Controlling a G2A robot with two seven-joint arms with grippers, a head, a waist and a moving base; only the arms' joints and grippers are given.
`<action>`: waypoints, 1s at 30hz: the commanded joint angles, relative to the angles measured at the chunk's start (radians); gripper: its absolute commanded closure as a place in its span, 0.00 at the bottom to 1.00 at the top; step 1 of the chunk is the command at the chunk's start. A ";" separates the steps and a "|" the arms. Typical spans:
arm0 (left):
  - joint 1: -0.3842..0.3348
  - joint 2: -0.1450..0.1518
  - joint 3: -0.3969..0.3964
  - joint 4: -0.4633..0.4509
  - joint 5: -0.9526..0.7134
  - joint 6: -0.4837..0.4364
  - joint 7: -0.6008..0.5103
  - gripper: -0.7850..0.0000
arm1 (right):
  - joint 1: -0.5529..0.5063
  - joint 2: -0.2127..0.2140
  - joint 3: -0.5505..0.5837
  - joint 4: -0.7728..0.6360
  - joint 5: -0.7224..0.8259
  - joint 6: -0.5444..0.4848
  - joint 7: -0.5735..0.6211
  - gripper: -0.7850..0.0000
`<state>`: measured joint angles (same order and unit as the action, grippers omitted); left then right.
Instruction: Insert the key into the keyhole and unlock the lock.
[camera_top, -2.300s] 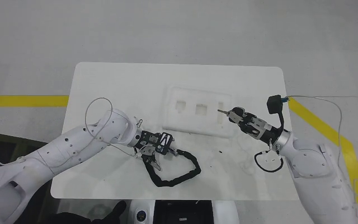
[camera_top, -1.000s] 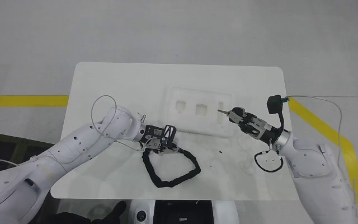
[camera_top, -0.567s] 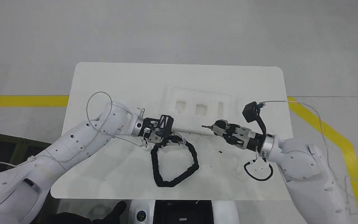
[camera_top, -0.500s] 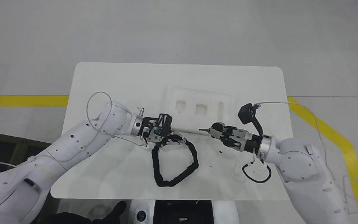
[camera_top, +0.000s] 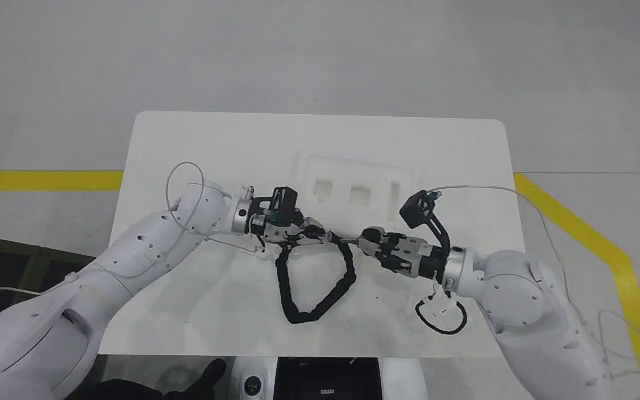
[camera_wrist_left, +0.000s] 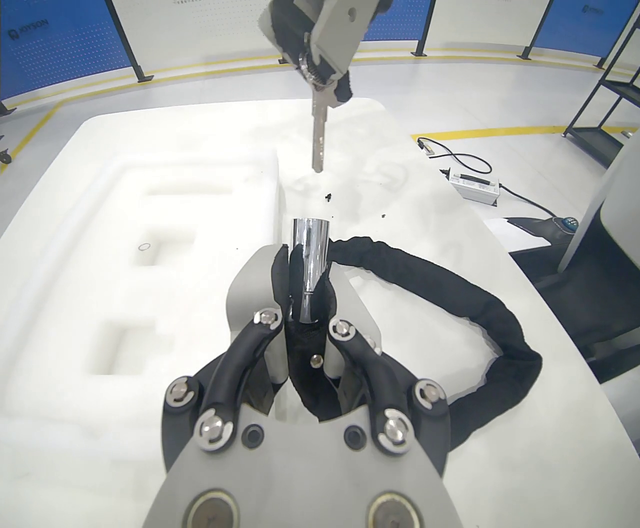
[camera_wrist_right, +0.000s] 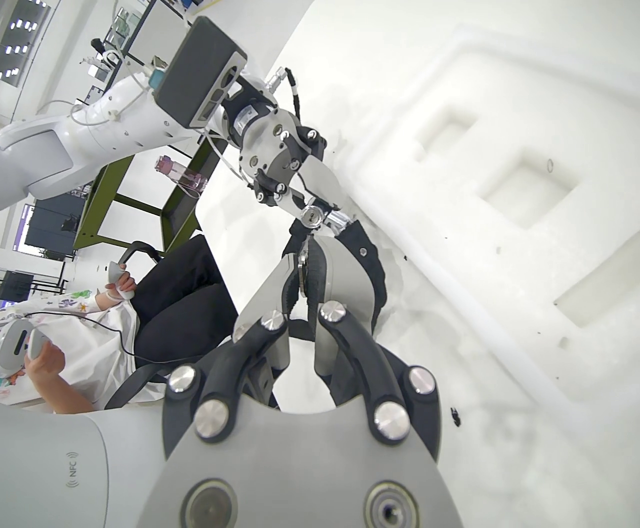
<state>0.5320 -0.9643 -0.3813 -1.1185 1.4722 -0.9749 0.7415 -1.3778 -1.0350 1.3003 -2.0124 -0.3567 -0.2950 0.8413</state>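
My left gripper (camera_top: 302, 229) (camera_wrist_left: 306, 272) is shut on the lock's chrome cylinder (camera_wrist_left: 310, 252), which is held off the table with its end facing the right arm. The lock's black fabric-covered chain (camera_top: 318, 285) (camera_wrist_left: 475, 320) hangs in a loop onto the table. My right gripper (camera_top: 366, 241) (camera_wrist_right: 302, 267) is shut on the silver key (camera_wrist_left: 318, 135), with the blade pointing at the cylinder. In the right wrist view the keyhole (camera_wrist_right: 311, 216) faces me just beyond the key's tip. A short gap still separates key and cylinder.
A white foam tray (camera_top: 352, 195) (camera_wrist_left: 140, 220) with rectangular recesses lies on the white table (camera_top: 180, 160) just behind both grippers. A few dark specks (camera_wrist_left: 328, 196) lie on the table near the tray.
The left gripper lifted the lock cylinder off the table and moved it right. The right arm carried the key left from beside the tray until it faces the cylinder.
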 joint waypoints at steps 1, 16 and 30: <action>0.000 -0.011 0.002 0.024 0.000 0.000 0.013 1.00 | 0.001 -0.001 -0.008 0.002 0.004 0.015 -0.010 1.00; 0.004 -0.043 0.010 0.093 0.042 0.007 0.092 1.00 | 0.010 -0.006 -0.032 0.014 0.023 0.053 -0.043 1.00; 0.004 -0.043 0.010 0.093 0.042 0.007 0.092 1.00 | 0.010 -0.006 -0.032 0.014 0.023 0.053 -0.043 1.00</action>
<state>0.5356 -1.0068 -0.3716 -1.0255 1.5141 -0.9681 0.8332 -1.3679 -1.0409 1.2682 -1.9981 -0.3341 -0.2425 0.7985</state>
